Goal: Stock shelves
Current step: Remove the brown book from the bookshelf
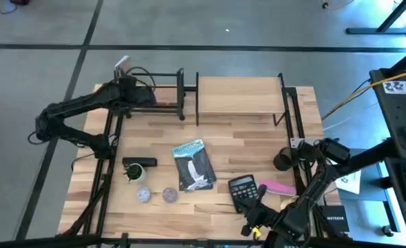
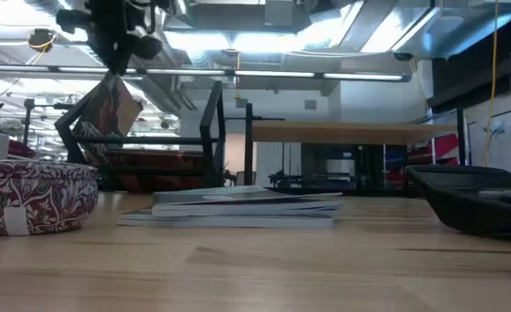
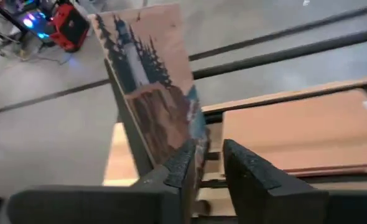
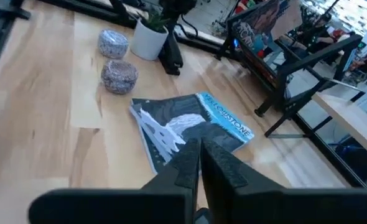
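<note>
My left gripper is over the black book rack at the table's far left, shut on a thin book with a lighthouse and dark trees on its cover. In the low view the book hangs tilted below the gripper; whether its lower end touches the rack I cannot tell. A brown book lies flat in the rack. The light-wood shelf stands to the rack's right. My right gripper waits shut near the front right, its arm bent above the table. My left gripper pinches the lighthouse book near one lower corner of its cover between its two fingers. The book stands out from the fingers on edge and tilted, and in the low view it hangs slanting below the gripper over the rack.
A grey-blue magazine lies flat at the table's middle. Near the front are two small patterned bowls, a white pot with a plant, a black calculator and a pink item. Bare wood lies between magazine and shelves.
</note>
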You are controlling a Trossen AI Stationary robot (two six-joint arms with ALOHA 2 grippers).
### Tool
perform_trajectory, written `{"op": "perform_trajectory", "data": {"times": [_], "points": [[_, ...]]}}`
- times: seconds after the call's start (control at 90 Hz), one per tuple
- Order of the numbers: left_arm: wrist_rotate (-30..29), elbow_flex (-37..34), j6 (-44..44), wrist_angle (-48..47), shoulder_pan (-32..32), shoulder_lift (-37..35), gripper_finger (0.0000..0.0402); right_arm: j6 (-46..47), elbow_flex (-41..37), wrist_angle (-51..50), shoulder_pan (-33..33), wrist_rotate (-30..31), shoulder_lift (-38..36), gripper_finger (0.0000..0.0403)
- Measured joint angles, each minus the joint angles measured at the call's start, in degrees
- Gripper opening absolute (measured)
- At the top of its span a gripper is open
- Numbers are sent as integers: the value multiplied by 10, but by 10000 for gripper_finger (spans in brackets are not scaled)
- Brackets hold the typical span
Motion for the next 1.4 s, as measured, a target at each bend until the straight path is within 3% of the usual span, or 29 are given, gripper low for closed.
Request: {"op": "perform_trajectory", "data": {"times": [0.233, 0.411, 0.533, 0.789, 1.133, 1.4], "points": [[1, 69, 78, -7, 50, 0, 158, 0, 0, -35, -27, -1, 0, 1], [1, 86, 75, -10, 110, 0, 182, 16, 0, -66, -37, -30, 0, 1], [1, 75, 75, -5, 155, 1, 184, 55, 0, -99, -37, -36, -3, 1], [47, 39, 143, 107, 223, 2, 184, 92, 0, -124, -45, -41, -5, 1], [0, 32, 121, 110, 224, 17, 180, 105, 0, -132, -53, -45, -5, 1], [9, 32, 123, 104, 216, 17, 118, 105, 0, -130, -52, -45, -5, 1]]}}
